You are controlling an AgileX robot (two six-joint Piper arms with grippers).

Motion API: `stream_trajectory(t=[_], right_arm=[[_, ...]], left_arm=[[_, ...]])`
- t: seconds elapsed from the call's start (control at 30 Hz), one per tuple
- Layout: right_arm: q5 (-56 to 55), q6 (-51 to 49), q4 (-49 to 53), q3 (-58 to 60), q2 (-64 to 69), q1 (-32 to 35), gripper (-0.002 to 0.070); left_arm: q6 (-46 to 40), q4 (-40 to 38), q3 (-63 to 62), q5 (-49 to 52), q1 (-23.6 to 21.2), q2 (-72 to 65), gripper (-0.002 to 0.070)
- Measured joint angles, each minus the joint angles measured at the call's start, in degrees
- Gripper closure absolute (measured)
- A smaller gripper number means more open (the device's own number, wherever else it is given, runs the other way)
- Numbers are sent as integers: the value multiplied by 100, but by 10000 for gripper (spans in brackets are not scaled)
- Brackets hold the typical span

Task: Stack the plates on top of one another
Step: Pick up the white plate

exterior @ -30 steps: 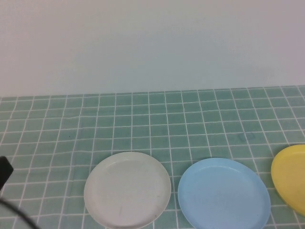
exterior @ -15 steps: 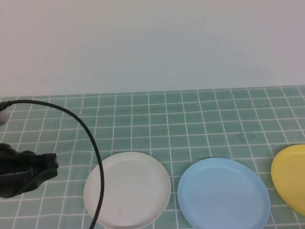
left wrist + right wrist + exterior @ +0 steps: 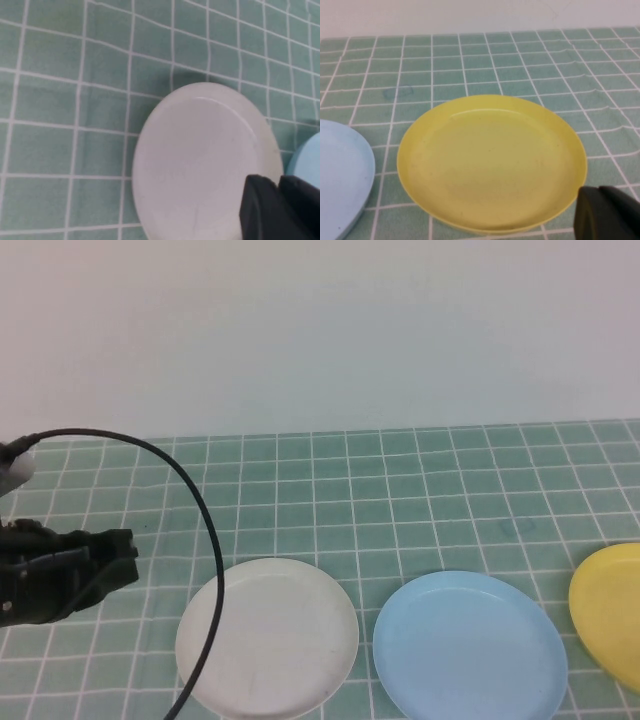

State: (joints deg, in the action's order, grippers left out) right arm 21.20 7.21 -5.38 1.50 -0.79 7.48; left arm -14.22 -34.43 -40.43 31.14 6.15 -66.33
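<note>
So, plates: white plate [image 3: 267, 637], blue plate [image 3: 470, 646], yellow plate [image 3: 612, 613] are lying flat along the frame's bottom edge, unstacked.
Right gripper [image 3: 610, 212]: fingers together, hanging near the yellow plate's rim.
Left gripper [image 3: 105, 558]: hovering mid-left beside the white plate; finger gap unclear.
Cable [image 3: 195, 540]: looping over the white plate.
Risk: low rims are offering little purchase, so a pinch may skid; the cable may drag.

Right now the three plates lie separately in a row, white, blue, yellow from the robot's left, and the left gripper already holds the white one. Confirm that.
Not quite. The row is as you say: white plate, blue plate, yellow plate, none stacked. But the high view shows the left gripper beside the white plate, not holding it. The right gripper sits shut near the yellow plate.
</note>
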Motion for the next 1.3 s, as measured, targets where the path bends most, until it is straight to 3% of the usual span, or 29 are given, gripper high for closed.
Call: stream_trajectory(t=[0.2,0.3,0.87,1.3], right_arm=[[0,0,0,0,0,0,678],[0,0,0,0,0,0,678],[0,0,0,0,0,0,678],[0,-10,0,0,0,0,678]], left_arm=[[-177,-282,0,232,0,0,505],[-177,-433,0,477,0,0,480],[-61,-407,0,1312,0,-99,472],[-65,-216,0,1248,0,-1416,472]])
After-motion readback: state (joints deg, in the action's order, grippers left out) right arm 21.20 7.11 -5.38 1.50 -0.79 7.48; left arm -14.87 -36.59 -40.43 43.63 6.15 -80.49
